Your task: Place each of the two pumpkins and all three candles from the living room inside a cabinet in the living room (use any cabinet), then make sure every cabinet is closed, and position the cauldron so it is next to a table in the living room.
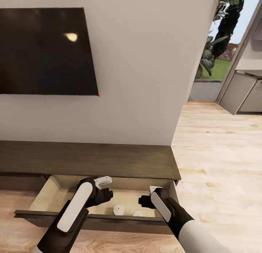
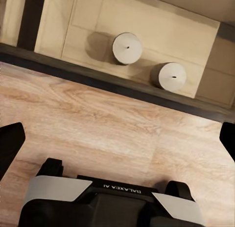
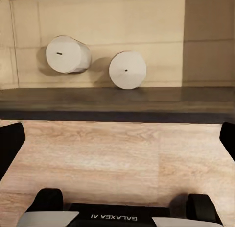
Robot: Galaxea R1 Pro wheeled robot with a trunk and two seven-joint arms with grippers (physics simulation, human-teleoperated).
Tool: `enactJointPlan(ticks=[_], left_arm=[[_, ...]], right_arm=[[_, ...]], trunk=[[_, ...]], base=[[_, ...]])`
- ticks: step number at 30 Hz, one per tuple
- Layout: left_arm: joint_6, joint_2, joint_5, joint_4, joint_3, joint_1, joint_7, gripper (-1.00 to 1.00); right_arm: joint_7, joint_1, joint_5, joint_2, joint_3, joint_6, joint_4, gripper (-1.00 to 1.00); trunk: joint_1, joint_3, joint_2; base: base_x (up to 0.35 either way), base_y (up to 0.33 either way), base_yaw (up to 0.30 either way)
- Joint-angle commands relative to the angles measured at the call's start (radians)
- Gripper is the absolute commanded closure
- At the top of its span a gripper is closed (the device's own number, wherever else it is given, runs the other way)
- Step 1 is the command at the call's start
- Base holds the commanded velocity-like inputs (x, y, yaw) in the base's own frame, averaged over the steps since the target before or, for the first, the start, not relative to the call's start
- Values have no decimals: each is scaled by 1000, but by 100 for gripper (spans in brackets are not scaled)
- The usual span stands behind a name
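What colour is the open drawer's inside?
Pale light wood; the drawer shows best in the left wrist view.

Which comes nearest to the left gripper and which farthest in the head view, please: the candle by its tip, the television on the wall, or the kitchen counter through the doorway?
1. Candle, in the open drawer just beside the left gripper.
2. Television, on the wall above the cabinet.
3. Kitchen counter, far right, beyond the doorway.

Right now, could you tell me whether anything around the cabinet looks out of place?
Only the cabinet's drawer stands pulled out, which is odd for a unit meant to end closed. Two candles stand upright inside it. Nothing looks spilled or damaged.
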Motion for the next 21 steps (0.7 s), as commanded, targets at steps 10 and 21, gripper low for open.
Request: enactJointPlan(ticks=[10, 21], left_arm=[[8, 0, 9, -1, 0, -1, 10, -100], [7, 0, 9, -1, 0, -1, 8, -100]], right_arm=[[-10, -1, -10, -1, 3, 1, -1, -100], [-11, -1, -10, -1, 3, 1, -1, -100]], trunk=[[-39, 30, 70], [-81, 65, 147]], base=[[-18, 4, 0], [-111, 0, 0]])
